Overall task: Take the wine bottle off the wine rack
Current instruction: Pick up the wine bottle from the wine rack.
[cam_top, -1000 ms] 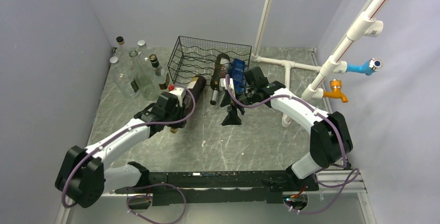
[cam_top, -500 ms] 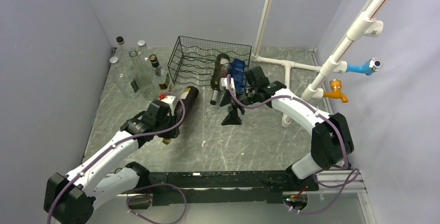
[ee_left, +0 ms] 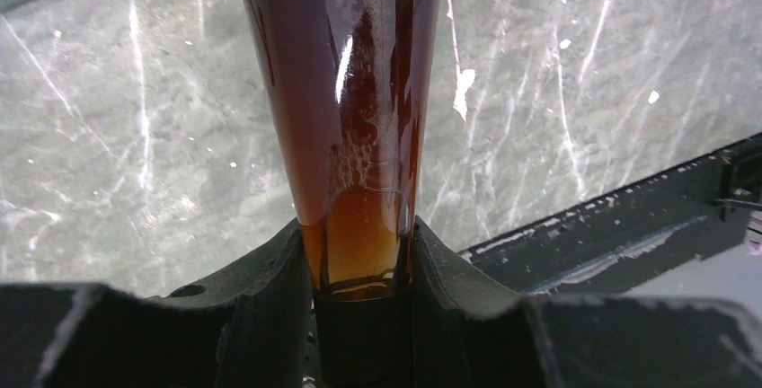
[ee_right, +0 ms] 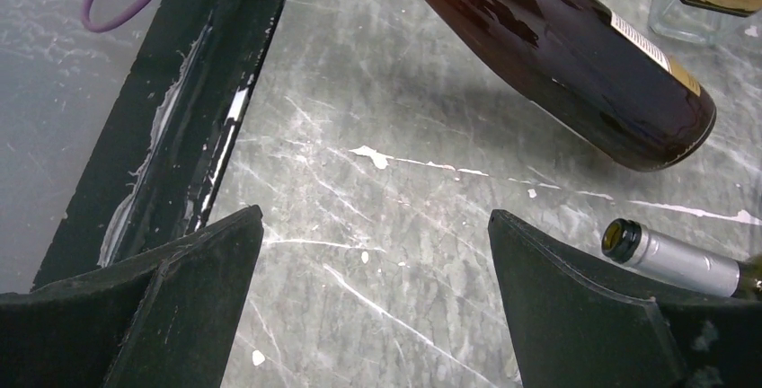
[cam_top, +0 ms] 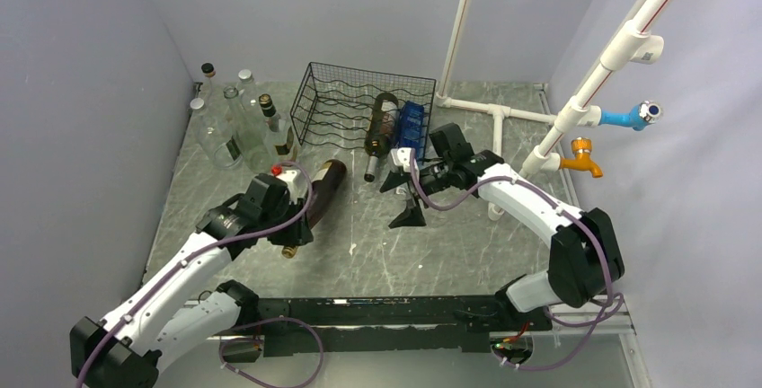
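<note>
Dark amber glass wine bottle (cam_top: 323, 186), lying out of the black wire wine rack (cam_top: 346, 105) and just in front of its left end, neck clamped in the left tool (ee_left: 361, 267). A second bottle (cam_top: 379, 127) rests in the rack's right part, neck protruding over the marbled desk (cam_top: 449, 244). The right tool (ee_right: 373, 298) stands wide apart, empty, beside that neck.

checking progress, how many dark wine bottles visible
2. One wine bottle in the left gripper, off the wine rack; another lying in its right side. Back-left bottles may hide more.
</note>
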